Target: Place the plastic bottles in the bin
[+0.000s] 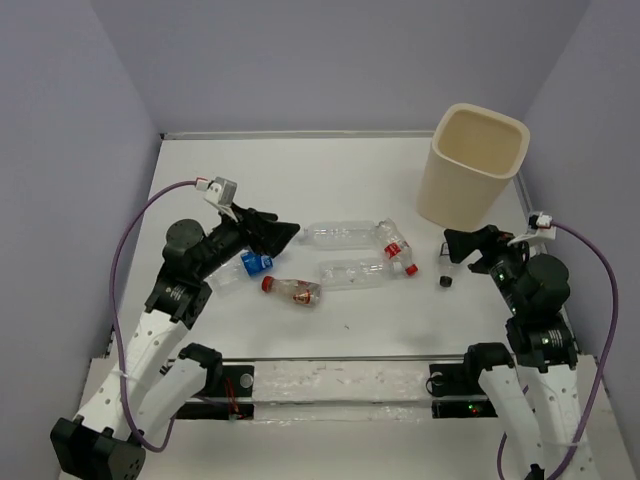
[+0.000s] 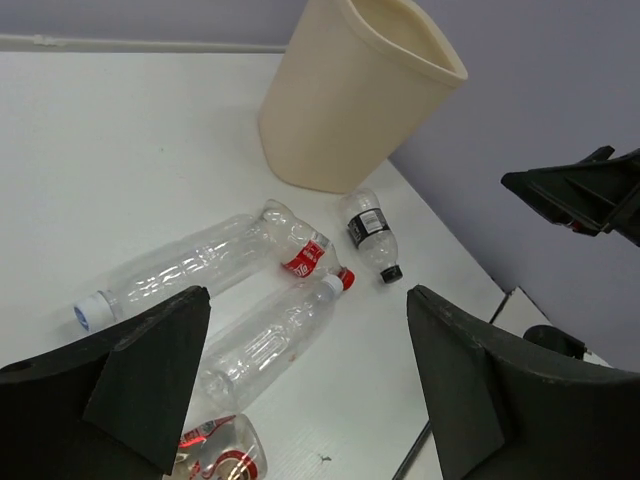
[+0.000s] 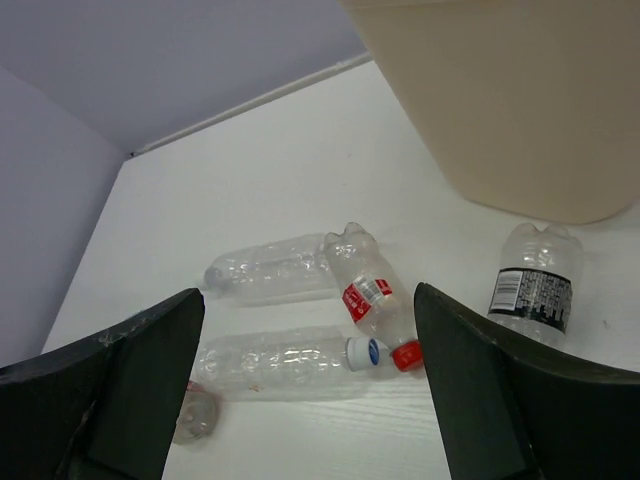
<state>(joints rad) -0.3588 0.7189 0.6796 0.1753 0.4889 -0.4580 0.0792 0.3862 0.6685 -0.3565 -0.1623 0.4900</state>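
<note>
Left gripper (image 2: 308,320) — fingers spread wide, nothing between them, held above the near-left bottles. Right gripper (image 3: 308,300) — likewise spread and empty, near the foot of the bin.

Six plastic bottles, all lying on the white table (image 1: 300,180), none in the bin:
- bottle with a red-orange label (image 1: 293,290), nearest;
- blue-labelled bottle (image 1: 250,264), partly under the left arm;
- clear bottle (image 1: 360,271), its cap beside the next one's red cap;
- red-capped bottle (image 1: 395,243), red label;
- small black-labelled bottle (image 3: 535,280), near the bin;
- long clear bottle (image 1: 340,234), farthest back.

Cream bin (image 1: 472,170) — upright, far right.
</note>
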